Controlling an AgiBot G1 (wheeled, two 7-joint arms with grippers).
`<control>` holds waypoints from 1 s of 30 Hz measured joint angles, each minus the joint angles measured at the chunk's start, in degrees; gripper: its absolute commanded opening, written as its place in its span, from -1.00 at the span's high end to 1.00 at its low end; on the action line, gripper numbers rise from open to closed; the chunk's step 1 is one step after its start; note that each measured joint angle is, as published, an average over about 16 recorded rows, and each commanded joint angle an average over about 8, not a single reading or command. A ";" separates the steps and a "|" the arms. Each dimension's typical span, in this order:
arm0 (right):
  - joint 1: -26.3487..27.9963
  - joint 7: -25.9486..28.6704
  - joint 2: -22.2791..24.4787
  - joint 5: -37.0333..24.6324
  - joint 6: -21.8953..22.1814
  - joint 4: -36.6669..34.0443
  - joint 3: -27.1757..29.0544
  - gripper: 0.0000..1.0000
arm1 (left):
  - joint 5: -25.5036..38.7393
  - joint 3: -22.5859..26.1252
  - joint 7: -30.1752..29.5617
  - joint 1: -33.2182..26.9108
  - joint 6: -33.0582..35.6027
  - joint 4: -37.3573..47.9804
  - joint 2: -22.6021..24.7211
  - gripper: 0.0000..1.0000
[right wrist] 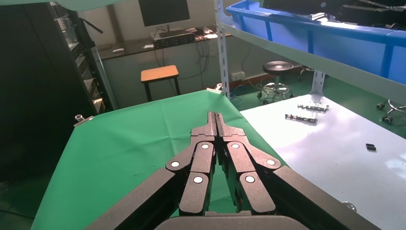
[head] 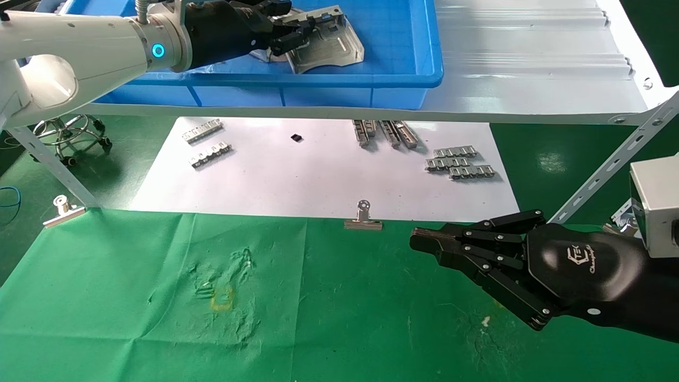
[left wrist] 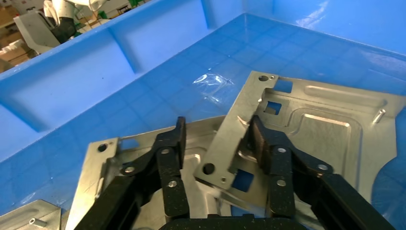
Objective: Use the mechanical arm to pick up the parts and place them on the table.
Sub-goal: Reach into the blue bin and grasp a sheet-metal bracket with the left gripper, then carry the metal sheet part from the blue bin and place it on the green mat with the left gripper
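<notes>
Risk sits in the blue tray (head: 424, 63) on the white shelf (head: 530, 69): my left gripper (left wrist: 215, 136) has its jaws apart astride the raised edge of the top stamped plate (left wrist: 325, 124), which overlaps a second plate (left wrist: 110, 163). Closing off-centre could tilt or drag both. My right gripper (head: 424, 241), jaws together, hovers over the green counter (head: 132, 318) near its right edge.
</notes>
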 measured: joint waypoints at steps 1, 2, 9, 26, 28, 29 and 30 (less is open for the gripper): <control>0.00 0.00 0.00 0.00 0.00 0.00 0.00 1.00 | -0.11 0.11 0.03 -0.03 -0.04 0.04 -0.01 1.00; 0.00 0.00 0.00 0.00 0.00 0.00 0.00 1.00 | -0.21 0.21 0.06 -0.07 -0.08 0.08 -0.03 1.00; 0.00 0.00 0.00 0.00 0.00 0.00 0.00 1.00 | -1.03 0.75 0.41 -0.49 -0.13 0.49 -0.15 1.00; 0.00 0.00 0.00 0.00 0.00 0.00 0.00 1.00 | -4.79 -0.13 1.79 -2.43 3.69 1.86 -1.75 1.00; 0.00 0.00 0.00 0.00 0.00 0.00 0.00 1.00 | -5.56 -0.57 2.12 -2.77 5.43 2.00 -2.47 1.00; 0.00 0.00 0.00 0.00 0.00 0.00 0.00 1.00 | -5.98 -0.82 2.31 -2.93 6.48 2.06 -2.91 1.00; 0.00 0.00 0.00 0.00 0.00 0.00 0.00 1.00 | -6.41 -1.08 2.52 -3.09 7.62 2.11 -3.37 1.00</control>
